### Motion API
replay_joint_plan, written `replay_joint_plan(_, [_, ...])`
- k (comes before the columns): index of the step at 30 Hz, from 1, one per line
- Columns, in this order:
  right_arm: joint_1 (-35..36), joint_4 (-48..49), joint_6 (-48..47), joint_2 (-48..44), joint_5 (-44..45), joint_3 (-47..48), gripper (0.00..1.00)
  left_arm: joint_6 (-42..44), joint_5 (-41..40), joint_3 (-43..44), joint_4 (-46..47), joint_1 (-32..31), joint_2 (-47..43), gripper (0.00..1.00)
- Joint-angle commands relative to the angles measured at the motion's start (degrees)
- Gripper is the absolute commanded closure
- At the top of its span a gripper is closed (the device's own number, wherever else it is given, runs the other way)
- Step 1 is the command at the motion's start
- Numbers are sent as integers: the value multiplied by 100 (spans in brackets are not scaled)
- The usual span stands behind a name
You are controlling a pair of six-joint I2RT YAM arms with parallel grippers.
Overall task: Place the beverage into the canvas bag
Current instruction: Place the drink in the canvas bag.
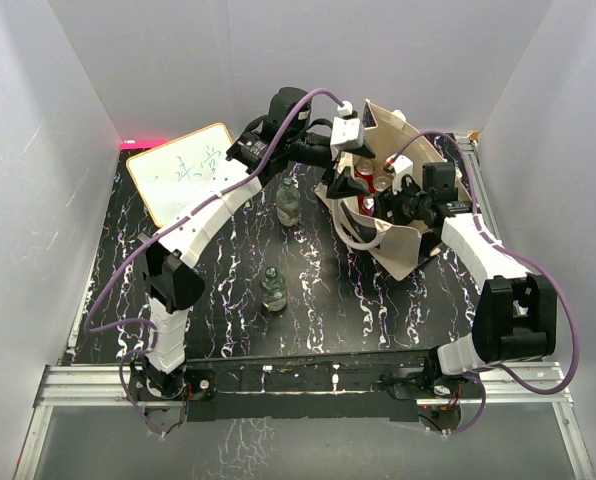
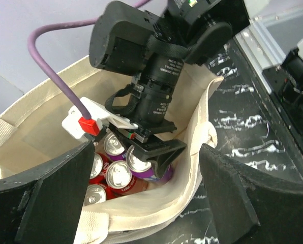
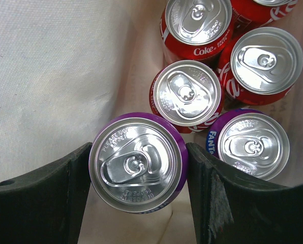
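We find the right pincer (image 3: 139,175) clamped on the purple can (image 3: 138,161) inside the canvas bag (image 3: 50,76), seven o'clock of the red cans (image 3: 188,94), evidently for the free gap. The left pincer (image 2: 146,190) gapes wide over that bag.

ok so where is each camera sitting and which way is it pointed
top external: above and behind, looking down on the table; left arm, right arm show, bases nearest.
left wrist: over the canvas bag, looking in; left fingers at the bottom corners, right end effector beyond.
right wrist: in the bag, looking straight down; right fingers flanking the purple can.
both wrist views share that can and the red cans.
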Motion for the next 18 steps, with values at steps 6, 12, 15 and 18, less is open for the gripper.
replay_joint_plan(6, [120, 72, 856, -368, -1, -8, 92, 2475, 287, 348, -2375, 4, -127, 19])
replay_joint_plan(12, [123, 91, 943, -447, 416, -24, 92, 3518, 270, 541, -3238, -32, 157, 21])
replay_joint_plan(15, [124, 66, 932, -505, 495, -56, 92, 3599, 205, 584, -3197, -109, 324, 22])
replay_joint_plan(18, [118, 62, 964, -568, 476, -104, 92, 3592, 117, 492, -2944, -228, 455, 23])
